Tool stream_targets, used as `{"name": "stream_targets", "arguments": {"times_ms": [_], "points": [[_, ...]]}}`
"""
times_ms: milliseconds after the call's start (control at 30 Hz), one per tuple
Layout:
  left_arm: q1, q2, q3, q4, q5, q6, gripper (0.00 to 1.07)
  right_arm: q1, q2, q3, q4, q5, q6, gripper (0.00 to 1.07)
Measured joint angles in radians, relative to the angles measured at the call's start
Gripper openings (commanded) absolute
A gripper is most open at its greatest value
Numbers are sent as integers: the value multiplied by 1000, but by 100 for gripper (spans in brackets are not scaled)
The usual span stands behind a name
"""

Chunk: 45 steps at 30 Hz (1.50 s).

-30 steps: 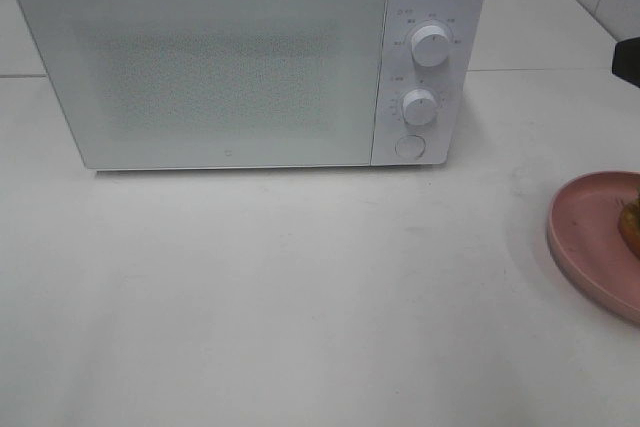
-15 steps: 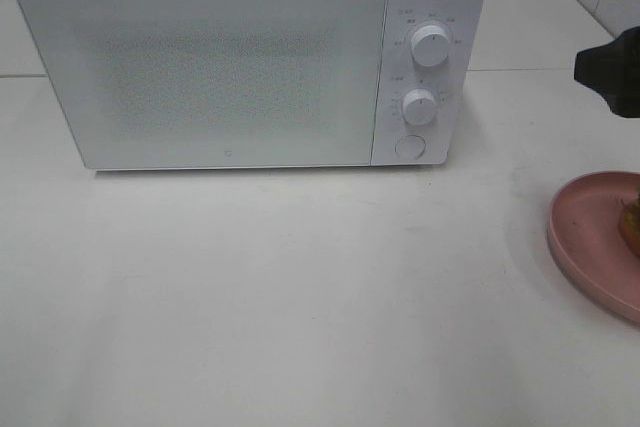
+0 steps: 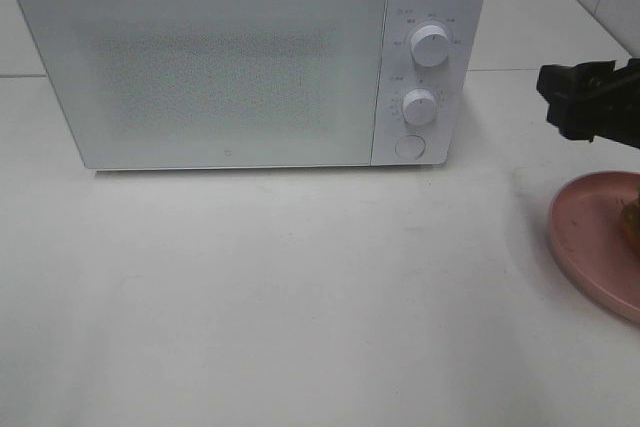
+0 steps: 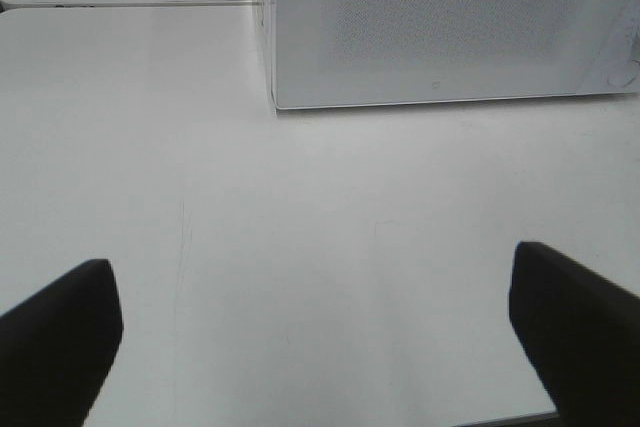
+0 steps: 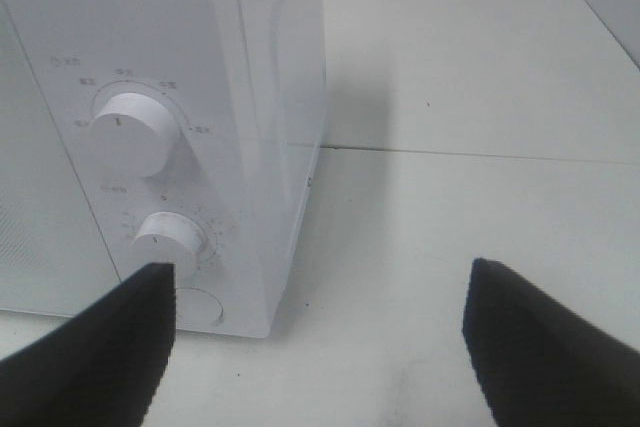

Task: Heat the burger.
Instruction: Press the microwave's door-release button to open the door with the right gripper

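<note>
Exterior high view: white microwave [image 3: 250,57] at back of the counter [image 3: 300,297], door shut. The burger [image 3: 631,219] sits on the pink plate [image 3: 585,237] at the counter's right edge, mostly cut off by the frame; only a brown sliver shows.

Step in hand, I'd judge: get the door open first. To do it well, aim one fingertip at the round button [image 3: 409,147] under the two knobs and push straight in. Stay clear of the lower knob [image 3: 419,107] so the timer isn't nudged.

Now the right hand [image 3: 552,105] hangs btwn plate and microwave's control side, fingers spread wide, empty, touching nothing. Left wrist view: the left hand [image 4: 320,342] is spread fully, empty, high over bare counter off the microwave's front left corner. Best kept out of the door swing.
</note>
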Motion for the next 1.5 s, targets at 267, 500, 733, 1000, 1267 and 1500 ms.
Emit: {"name": "stream_targets", "arguments": {"times_ms": [267, 500, 733, 1000, 1267, 1500], "points": [[0, 0, 0, 0, 0, 0, 103, 194, 90, 12, 274, -145, -230, 76], [0, 0, 0, 0, 0, 0, 103, 306, 126, 12, 490, -228, -305, 76], [0, 0, 0, 1, 0, 0, 103, 397, 182, 12, 540, -294, -355, 76], [0, 0, 0, 1, 0, 0, 103, 473, 268, 11, 588, -306, -355, 76], [0, 0, 0, 1, 0, 0, 103, 507, 302, 12, 633, -311, -355, 76], [0, 0, 0, 1, 1, 0, 103, 507, 312, 12, 635, -311, -247, 76]]}}
